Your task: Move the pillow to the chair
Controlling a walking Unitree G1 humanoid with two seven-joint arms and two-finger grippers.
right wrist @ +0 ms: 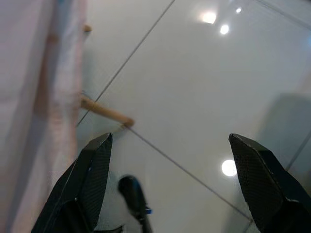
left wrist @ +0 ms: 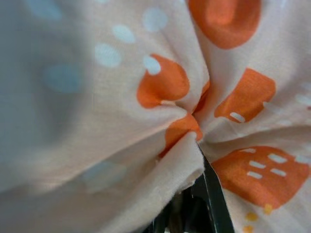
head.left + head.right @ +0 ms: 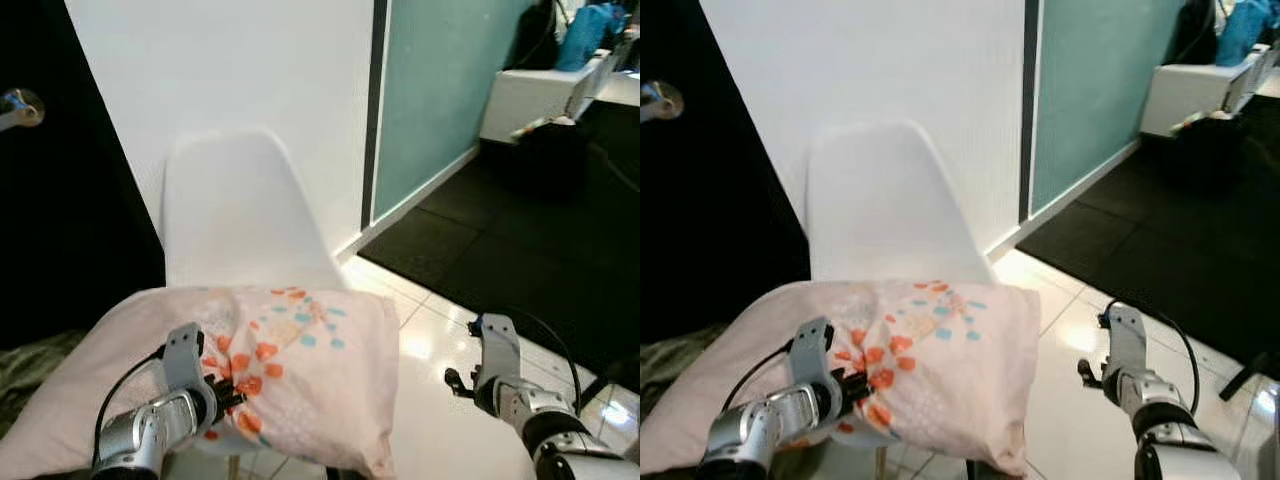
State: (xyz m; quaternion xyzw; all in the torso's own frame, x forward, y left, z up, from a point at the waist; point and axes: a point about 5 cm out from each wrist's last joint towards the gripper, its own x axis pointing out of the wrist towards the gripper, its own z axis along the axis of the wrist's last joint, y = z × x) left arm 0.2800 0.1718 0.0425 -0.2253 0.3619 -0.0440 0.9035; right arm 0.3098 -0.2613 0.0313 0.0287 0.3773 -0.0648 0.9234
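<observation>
Pillow (image 3: 300,370): one only, pale pink with orange patches and small blue dots. You see it held up in front of the seat of the single white chair (image 3: 235,210). The left gripper (image 3: 232,392) has its two black fingers closed on a pinch of the pillow's fabric; in the left wrist view the cloth bunches into folds that converge at the fingertips (image 2: 206,187), with orange patches on either side of the pinch.

The right gripper (image 1: 167,187) is well apart from the pillow, off to the pillow's right side and over the floor. Its two fingers (image 1: 90,179) stand wide apart and hold nothing. Between and beyond them you see glossy white floor tiles (image 1: 204,97) with grout lines and light reflections; beside one finger hangs the pillow's edge, with a wooden chair leg (image 1: 104,112) just past it.

The chair has a moulded white shell and stands against a white wall (image 3: 250,70). To the right of the wall is a teal panel (image 3: 440,90), then dark flooring (image 3: 510,240) and a white counter (image 3: 540,95) farther back. A black door with one metal handle (image 3: 20,108) is on the left.
</observation>
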